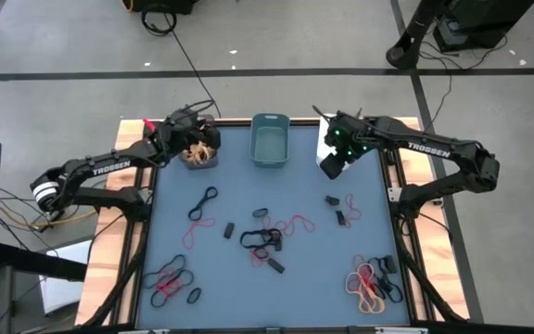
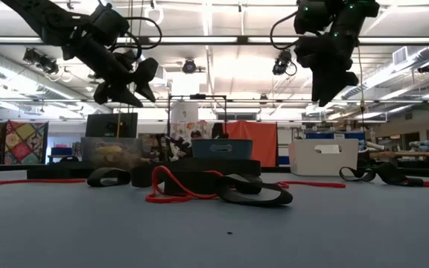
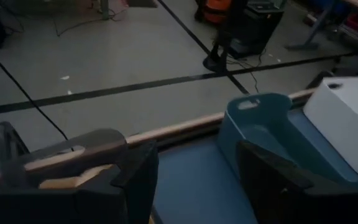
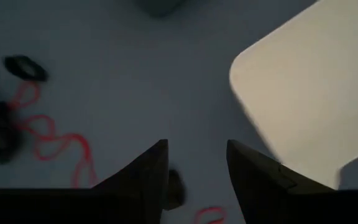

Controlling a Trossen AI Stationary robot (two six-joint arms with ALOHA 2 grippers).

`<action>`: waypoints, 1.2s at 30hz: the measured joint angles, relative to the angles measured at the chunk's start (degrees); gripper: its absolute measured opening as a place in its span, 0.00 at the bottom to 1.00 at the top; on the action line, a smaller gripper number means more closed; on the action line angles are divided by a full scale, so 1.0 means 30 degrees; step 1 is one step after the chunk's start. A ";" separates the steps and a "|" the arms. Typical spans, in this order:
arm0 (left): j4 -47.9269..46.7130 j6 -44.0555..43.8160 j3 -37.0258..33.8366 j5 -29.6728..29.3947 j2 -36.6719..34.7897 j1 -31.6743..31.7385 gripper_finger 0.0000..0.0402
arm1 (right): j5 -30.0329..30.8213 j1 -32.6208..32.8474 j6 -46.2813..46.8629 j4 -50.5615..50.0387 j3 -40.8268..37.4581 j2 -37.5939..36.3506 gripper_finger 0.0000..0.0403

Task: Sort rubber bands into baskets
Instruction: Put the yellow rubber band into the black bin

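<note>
Nearest us, red and black rubber bands (image 2: pixel 222 190) litter the mat. At twelve o'clock stands the teal basket (image 1: pixel 270 140); left gripper (image 1: pixel 196 130) and right gripper (image 1: pixel 332 165) hover, fingers apart, empty.

We observe three baskets along the far edge of the blue table (image 1: pixel 360 199): the dark grey basket (image 1: pixel 199 154) at left holding tan bands, the teal basket (image 1: pixel 270 141) at centre, the white basket (image 1: pixel 327 148) at right, largely covered by the right arm; the left gripper (image 1: pixel 196 123) hangs over the grey basket; the right gripper (image 1: pixel 334 165) hangs at the white basket's near edge; black, red and tan rubber bands (image 1: pixel 269 232) lie scattered across the table, clustered at both near corners.
</note>
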 joint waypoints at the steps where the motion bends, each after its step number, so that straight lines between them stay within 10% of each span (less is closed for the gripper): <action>1: -0.0108 -0.0120 0.0000 0.0019 0.0000 -0.0208 0.54 | 0.0475 0.0092 -0.0394 0.0014 0.0000 -0.0001 0.43; 15: 0.0249 0.0721 0.0007 0.0430 -0.0073 -0.5928 0.54 | 0.3321 0.3146 0.1013 -0.6429 -0.0007 -0.0651 0.43; 28: 0.3350 0.2898 0.0007 -0.2067 0.2064 -1.3372 0.54 | 0.2068 1.4488 1.1877 -0.4287 -0.2950 -0.1919 0.43; 36: 0.7787 0.4345 0.0000 -0.2069 0.5141 -1.5457 0.54 | 0.2356 2.0629 1.2860 0.0823 -0.3563 -0.0850 0.41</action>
